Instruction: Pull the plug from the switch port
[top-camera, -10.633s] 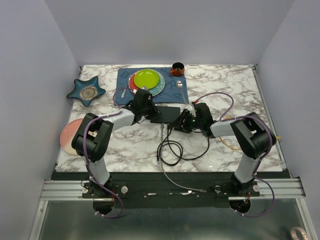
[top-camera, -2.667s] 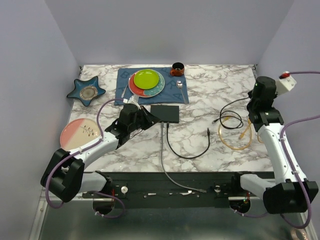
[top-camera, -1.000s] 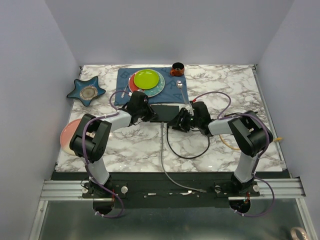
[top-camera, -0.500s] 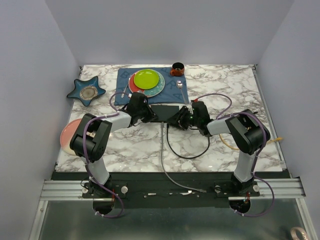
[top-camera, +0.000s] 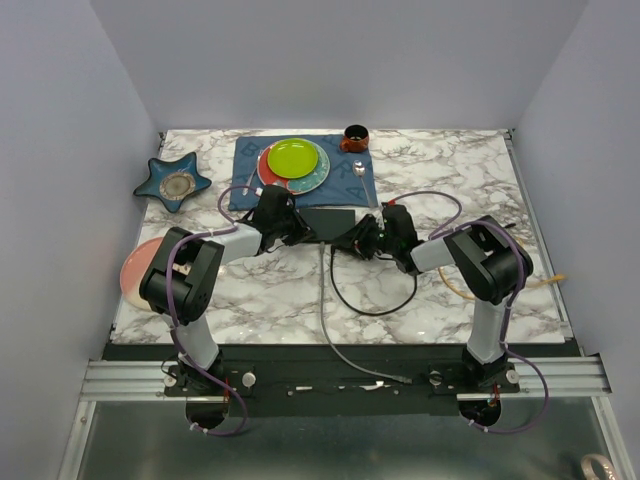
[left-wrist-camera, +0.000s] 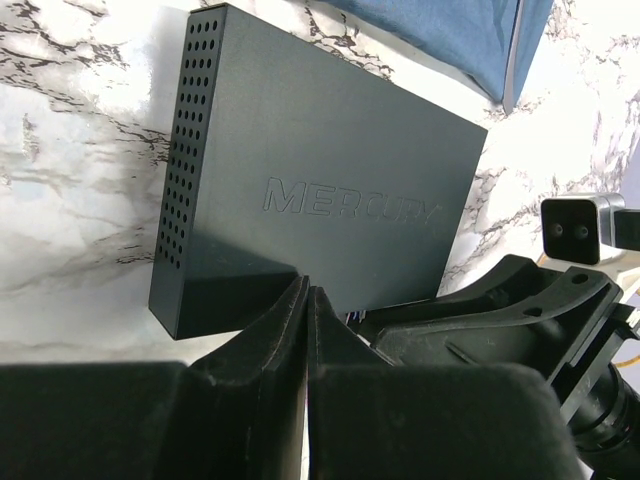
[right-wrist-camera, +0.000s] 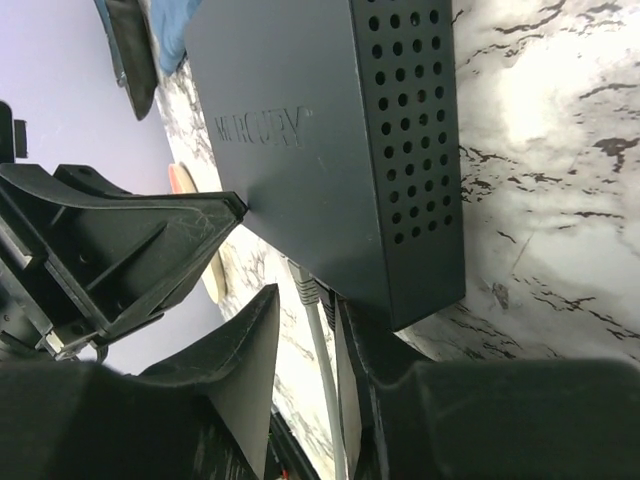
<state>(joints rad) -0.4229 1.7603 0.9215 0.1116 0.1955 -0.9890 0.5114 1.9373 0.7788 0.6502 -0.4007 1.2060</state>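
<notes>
— Behind the switch (top-camera: 330, 221), just beyond its far edge, lies the blue cloth mat (top-camera: 352, 185) with a glossy green plate (top-camera: 293, 157), a spoon (top-camera: 359, 170) and a small orange cup (top-camera: 355, 137). What's crowding the box?

— Both arms, one from either side, so from above only its middle shows. On the near side a black cable (top-camera: 378, 305) loops loose over the marble-patterned table (top-camera: 440, 180), and a yellow cable (top-camera: 452, 291) is partly hidden by the right arm.

— And off to the left?

— A blue star-shaped dish (top-camera: 173, 181) well apart, and a pink plate (top-camera: 133, 270) half covered by the left arm.

— The box itself?

— Flat, matte black, sharp-cornered, MERCURY lettering on top, rows of round vent holes down each short side.

— Left gripper (left-wrist-camera: 306, 292)?

— Fingers pressed together, tips against the top face near the port edge.

— Right gripper (right-wrist-camera: 308, 300)?

— Jaws narrowly apart, straddling the grey cable (right-wrist-camera: 325, 390) just below its clear plug (right-wrist-camera: 300, 282), which sits in a port. Whether they pinch it, I can't tell.
</notes>
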